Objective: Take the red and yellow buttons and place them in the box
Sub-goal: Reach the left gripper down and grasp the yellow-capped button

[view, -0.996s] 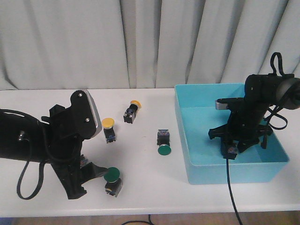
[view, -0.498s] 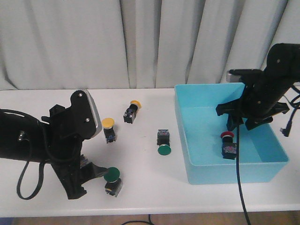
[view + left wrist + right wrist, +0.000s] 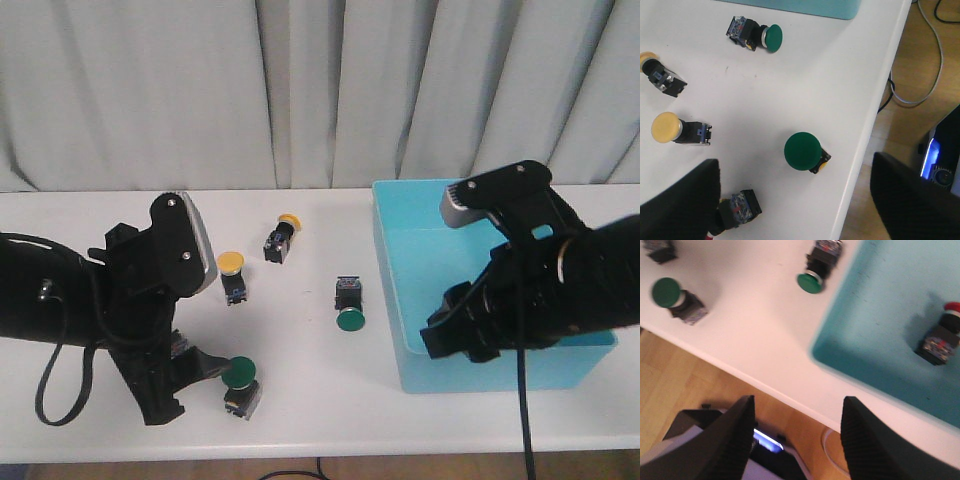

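The right gripper (image 3: 795, 440) is seen with its two fingers spread apart and nothing held between them, poised above the near wall of the box (image 3: 400, 260), over the table edge. In the right wrist view a red button (image 3: 940, 335) is shown lying on the turquoise floor of the box, so one delivery can be judged complete. The left gripper (image 3: 790, 200) is likewise parted and empty, held well above the near left part of the table (image 3: 320, 400), with a green-capped button (image 3: 803, 151) just ahead of its fingers and another small switch (image 3: 739, 212) close beside one finger; its cap colour cannot be told. Two yellow buttons are left on the table: one (image 3: 232, 272) near the left arm and another (image 3: 282, 236) further back towards the curtain. A second green button (image 3: 349, 305) lies between these and the box and is not wanted. The step in hand is judged to be the turn towards the next pick. A yellow cap must be approached, its black body straddled by open fingers, and both green ones avoided.
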You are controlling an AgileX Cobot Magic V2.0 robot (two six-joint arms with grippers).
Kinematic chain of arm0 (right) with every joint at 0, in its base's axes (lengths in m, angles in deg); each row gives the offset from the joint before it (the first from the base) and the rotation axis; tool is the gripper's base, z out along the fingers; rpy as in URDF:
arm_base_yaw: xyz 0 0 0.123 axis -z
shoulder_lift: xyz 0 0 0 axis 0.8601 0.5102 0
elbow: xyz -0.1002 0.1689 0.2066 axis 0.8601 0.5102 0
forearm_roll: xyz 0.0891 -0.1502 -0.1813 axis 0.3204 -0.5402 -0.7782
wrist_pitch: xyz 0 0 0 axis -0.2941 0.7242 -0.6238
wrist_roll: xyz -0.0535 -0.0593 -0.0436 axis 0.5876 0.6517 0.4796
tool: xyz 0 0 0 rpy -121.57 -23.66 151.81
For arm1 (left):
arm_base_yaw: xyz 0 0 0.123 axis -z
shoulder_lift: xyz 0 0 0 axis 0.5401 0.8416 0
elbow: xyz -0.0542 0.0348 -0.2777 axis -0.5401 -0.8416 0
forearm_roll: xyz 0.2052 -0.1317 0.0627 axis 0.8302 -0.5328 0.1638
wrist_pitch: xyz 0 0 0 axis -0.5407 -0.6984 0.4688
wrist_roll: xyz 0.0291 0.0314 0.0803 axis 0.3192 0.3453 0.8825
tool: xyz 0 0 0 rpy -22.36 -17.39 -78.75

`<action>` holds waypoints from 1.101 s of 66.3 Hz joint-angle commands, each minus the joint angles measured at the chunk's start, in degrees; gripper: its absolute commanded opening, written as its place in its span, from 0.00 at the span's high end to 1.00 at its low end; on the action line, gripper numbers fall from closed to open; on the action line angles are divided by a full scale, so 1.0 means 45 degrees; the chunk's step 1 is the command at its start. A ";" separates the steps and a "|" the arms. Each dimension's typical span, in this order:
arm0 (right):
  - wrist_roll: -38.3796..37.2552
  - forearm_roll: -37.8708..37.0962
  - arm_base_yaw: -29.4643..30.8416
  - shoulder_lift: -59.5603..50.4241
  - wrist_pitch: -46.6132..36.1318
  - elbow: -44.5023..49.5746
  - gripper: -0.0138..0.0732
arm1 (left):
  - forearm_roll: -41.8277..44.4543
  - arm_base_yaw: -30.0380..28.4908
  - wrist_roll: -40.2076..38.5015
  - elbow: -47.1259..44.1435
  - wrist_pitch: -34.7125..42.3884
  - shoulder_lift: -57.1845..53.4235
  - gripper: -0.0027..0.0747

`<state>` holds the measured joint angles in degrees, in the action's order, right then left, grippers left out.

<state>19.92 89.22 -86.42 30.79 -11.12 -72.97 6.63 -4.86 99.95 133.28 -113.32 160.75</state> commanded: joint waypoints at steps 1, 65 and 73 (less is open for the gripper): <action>0.0064 -0.0117 -0.0537 -0.1369 -0.1928 0.0630 0.39 | -0.0276 0.0034 -0.0298 0.0322 0.0402 -0.0319 0.21; 0.0970 -0.0112 -0.0878 -0.2387 -0.2751 0.1292 0.39 | 0.5449 -0.1062 -0.7213 0.6951 -0.2011 0.6717 0.21; 0.0970 -0.0101 -0.0878 -0.2387 -0.2752 0.1292 0.39 | 0.3963 -0.1652 -0.5555 0.8410 -0.2471 0.7858 0.21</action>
<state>23.61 88.93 -90.29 21.04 -19.74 -65.66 29.28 -10.66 69.74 165.47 -124.19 195.92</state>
